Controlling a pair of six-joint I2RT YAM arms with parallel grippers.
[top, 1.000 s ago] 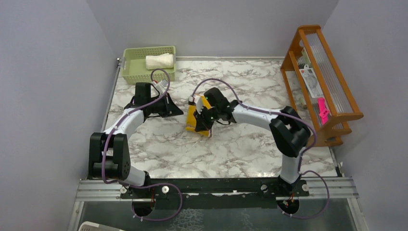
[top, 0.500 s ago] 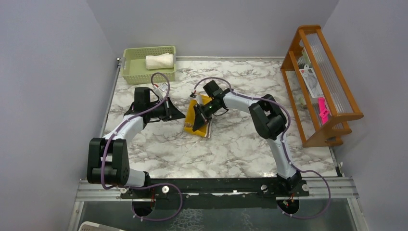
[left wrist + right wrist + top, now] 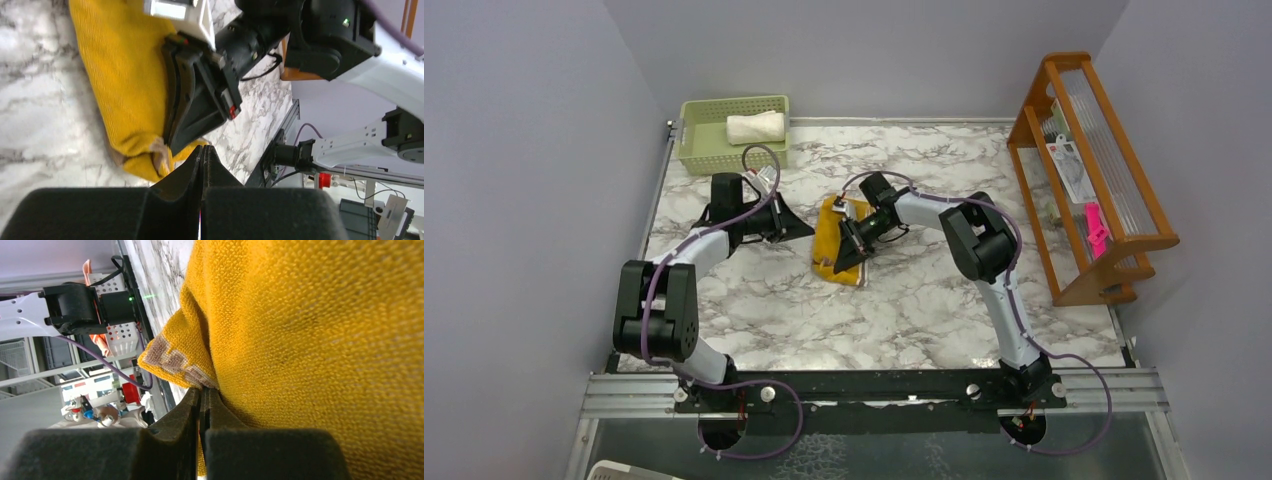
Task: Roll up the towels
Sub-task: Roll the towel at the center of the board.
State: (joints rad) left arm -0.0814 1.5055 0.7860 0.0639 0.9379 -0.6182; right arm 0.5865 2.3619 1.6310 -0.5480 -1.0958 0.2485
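Out in the middle of the marble table [image 3: 904, 310] the mustard-yellow towel [image 3: 832, 235] lies in a long, bunched strip, running from far to near. The right gripper [image 3: 842, 262] is down on its near end, tilted low along the cloth. In the right wrist view the fingers [image 3: 170, 440] are pressed together with only a sliver between them. Right at their tips sits the towel's corner with the brown patch [image 3: 172, 360], folded back on itself. It looks as if the hem is pinched there, though the pads hide the exact bite.

Over to the left gripper [image 3: 804, 230]: it sits just to the left of the towel, apart from it and pointing at it. Its wrist camera shows both fingers [image 3: 175, 185] closed flat against each other with nothing between them. Beyond their tips lie the yellow cloth and the right arm's black fingers.

At the far left corner, the cream-white towel [image 3: 756, 127] lies as a rolled bundle inside the pale green basket [image 3: 696, 150], well apart from both arms. A wooden rack [image 3: 1124, 235] stands along the right edge of the table.
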